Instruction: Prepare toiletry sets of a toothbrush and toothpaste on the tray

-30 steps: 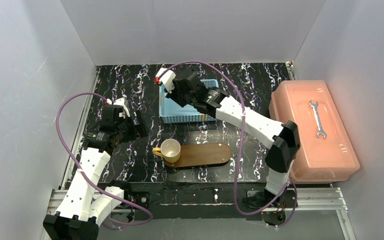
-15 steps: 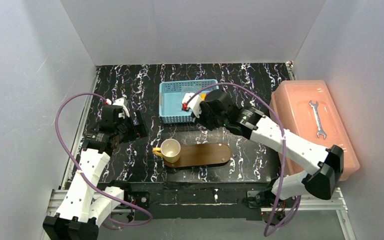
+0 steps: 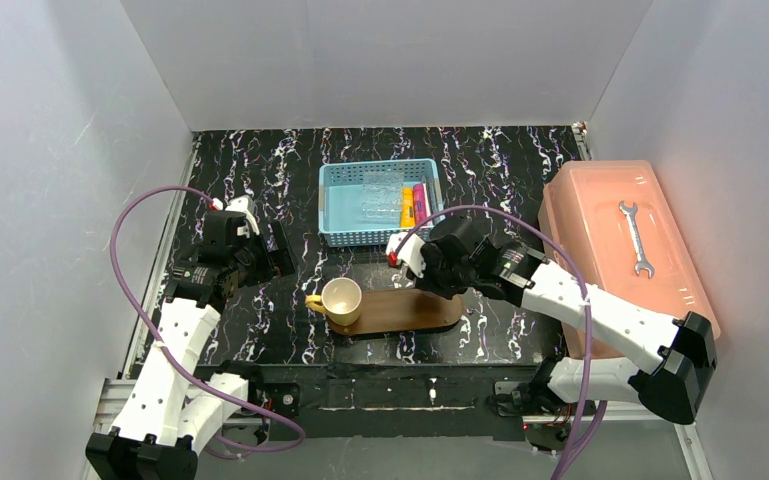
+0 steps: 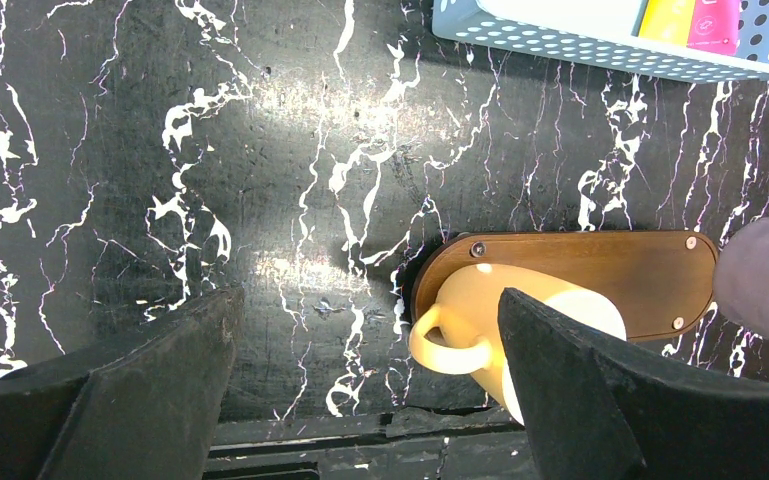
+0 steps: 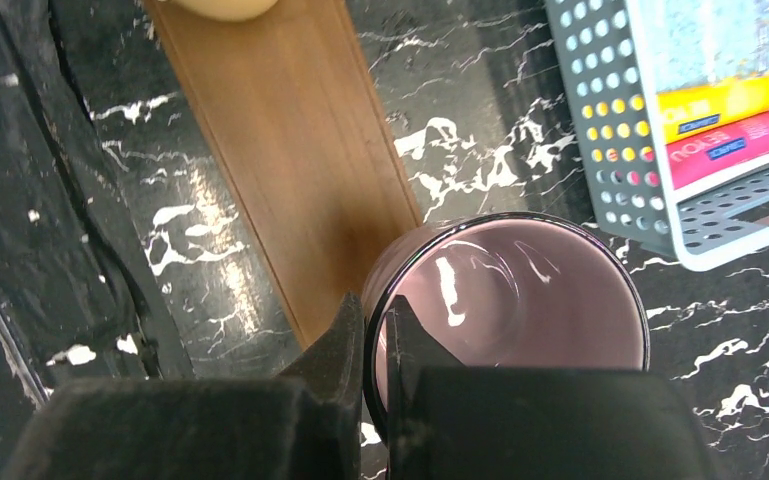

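The dark-brown tray [image 3: 400,312] lies at the table's front, with a cream cup [image 3: 342,299] on its left end. My right gripper [image 3: 430,268] is shut on the rim of a mauve cup [image 5: 530,300], one finger inside and one outside, over the tray's [image 5: 290,140] right end. The yellow-orange toothpaste [image 3: 407,204] and magenta-pink toothpaste [image 3: 419,203] lie in the light-blue basket [image 3: 338,205], with faint pale shapes beside them; I cannot make out the toothbrushes. My left gripper [image 3: 278,250] is open and empty, left of the tray, over bare table [image 4: 368,300].
A salmon-pink box [image 3: 625,260] with a wrench [image 3: 636,237] on its lid stands at the right. White walls close in the marbled black table on three sides. The basket sits just behind the tray.
My right arm has swung from above the basket toward the front and come down over the tray's right end with the mauve cup. The left arm has not moved.
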### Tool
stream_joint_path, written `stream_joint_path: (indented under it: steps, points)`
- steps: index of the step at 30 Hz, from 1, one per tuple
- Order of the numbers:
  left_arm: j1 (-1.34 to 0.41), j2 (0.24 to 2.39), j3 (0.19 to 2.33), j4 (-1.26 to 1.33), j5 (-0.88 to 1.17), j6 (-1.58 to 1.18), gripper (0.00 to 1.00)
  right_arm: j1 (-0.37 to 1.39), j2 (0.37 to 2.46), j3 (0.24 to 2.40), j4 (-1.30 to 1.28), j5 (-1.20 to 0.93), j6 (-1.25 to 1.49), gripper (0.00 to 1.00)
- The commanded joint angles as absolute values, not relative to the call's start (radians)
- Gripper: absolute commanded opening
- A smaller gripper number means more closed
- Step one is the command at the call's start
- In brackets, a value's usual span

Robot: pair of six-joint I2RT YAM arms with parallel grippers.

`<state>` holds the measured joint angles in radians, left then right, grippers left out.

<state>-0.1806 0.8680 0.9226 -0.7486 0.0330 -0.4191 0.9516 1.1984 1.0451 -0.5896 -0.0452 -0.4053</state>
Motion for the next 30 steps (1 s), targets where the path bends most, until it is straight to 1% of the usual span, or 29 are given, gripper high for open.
stream_joint_path:
  steps: [1,7,17,30]
  points:
    - [-0.181,0.854,0.919,-0.77,0.033,-0.411,0.98,0.957,1.141,1.014,-0.521,-0.063,-0.461,0.01]
    - [-0.181,0.85,0.919,-0.77,0.038,-0.411,0.98,0.957,1.143,0.962,-0.515,-0.062,-0.492,0.01]
    - [-0.182,0.844,0.917,-0.77,0.043,-0.413,0.98,0.956,1.126,0.875,-0.449,-0.055,-0.468,0.01]
    - [-0.182,0.85,0.92,-0.77,0.049,-0.413,0.98,0.956,1.099,0.852,-0.46,-0.06,-0.441,0.01]
